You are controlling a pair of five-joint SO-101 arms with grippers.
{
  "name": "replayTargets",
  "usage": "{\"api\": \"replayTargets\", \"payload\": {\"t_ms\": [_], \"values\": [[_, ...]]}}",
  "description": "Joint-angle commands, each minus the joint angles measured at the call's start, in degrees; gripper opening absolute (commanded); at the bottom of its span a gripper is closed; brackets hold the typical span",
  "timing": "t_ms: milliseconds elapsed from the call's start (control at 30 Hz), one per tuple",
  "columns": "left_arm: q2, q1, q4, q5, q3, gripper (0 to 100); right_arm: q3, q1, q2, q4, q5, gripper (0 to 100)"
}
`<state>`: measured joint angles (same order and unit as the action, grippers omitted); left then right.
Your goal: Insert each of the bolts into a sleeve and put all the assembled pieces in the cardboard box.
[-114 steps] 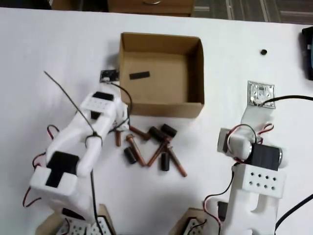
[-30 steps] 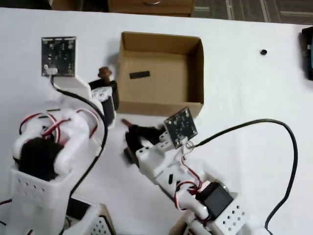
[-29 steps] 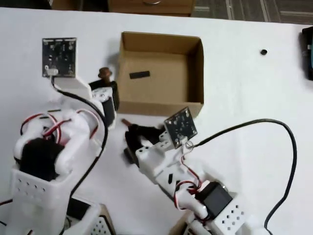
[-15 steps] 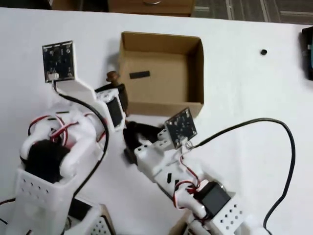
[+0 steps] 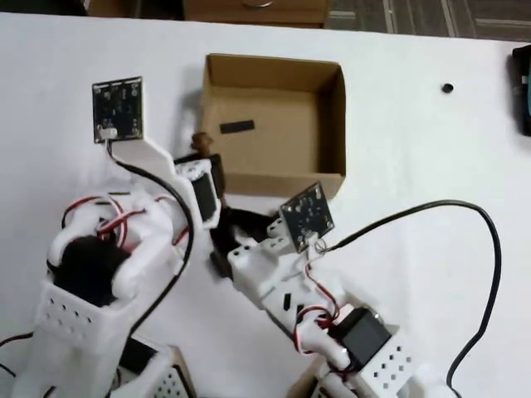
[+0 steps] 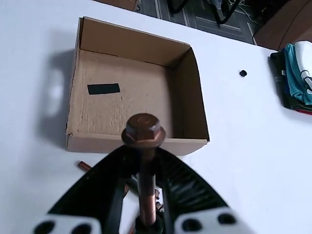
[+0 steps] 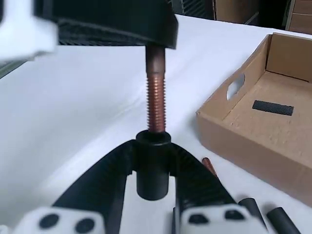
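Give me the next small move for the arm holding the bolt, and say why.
Probably lower the left gripper straight down. Its bolt hangs upright, with its threaded tip at the mouth of the black sleeve clamped in the right gripper. The two look lined up, and most of the shank is outside the sleeve.

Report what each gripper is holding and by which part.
Left gripper: a bolt, by its shank below the head. Right gripper: a black sleeve, by its sides.
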<state>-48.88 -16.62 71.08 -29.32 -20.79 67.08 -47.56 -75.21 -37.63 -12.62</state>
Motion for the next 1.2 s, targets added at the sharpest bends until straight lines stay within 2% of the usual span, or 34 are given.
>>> {"api": "replayTargets", "payload": {"t_ms": [0, 267, 400, 733, 800, 1000, 1167], "values": [[-1.23, -0.88, -0.44, -0.44, 0.48, 2, -0.44, -0.13, -0.57, 1.45, -0.18, 1.9], [-1.05, -1.05, 4.04, 0.70, 0.13, 2, -0.44, 0.04, -0.57, 1.10, -0.09, 1.9], [-1.32, -3.25, 5.89, 1.93, -2.59, 2, -0.44, 0.04, -0.57, 1.10, -0.09, 1.9], [-1.32, -6.24, 6.07, 2.02, -10.15, 2, -0.44, 0.04, -0.66, 1.10, -0.09, 1.9], [-1.32, -6.86, 7.12, 3.78, -10.77, 6, -0.44, 0.04, -0.66, 1.10, -0.09, 1.9], [-1.32, -6.95, 8.09, 4.92, -11.03, 32, -0.44, 0.04, -0.66, 1.10, -0.09, 1.9], [-1.32, -6.95, 7.74, 4.92, -11.03, 44, -0.44, 0.04, -0.66, 1.10, -0.09, 1.9]]}}
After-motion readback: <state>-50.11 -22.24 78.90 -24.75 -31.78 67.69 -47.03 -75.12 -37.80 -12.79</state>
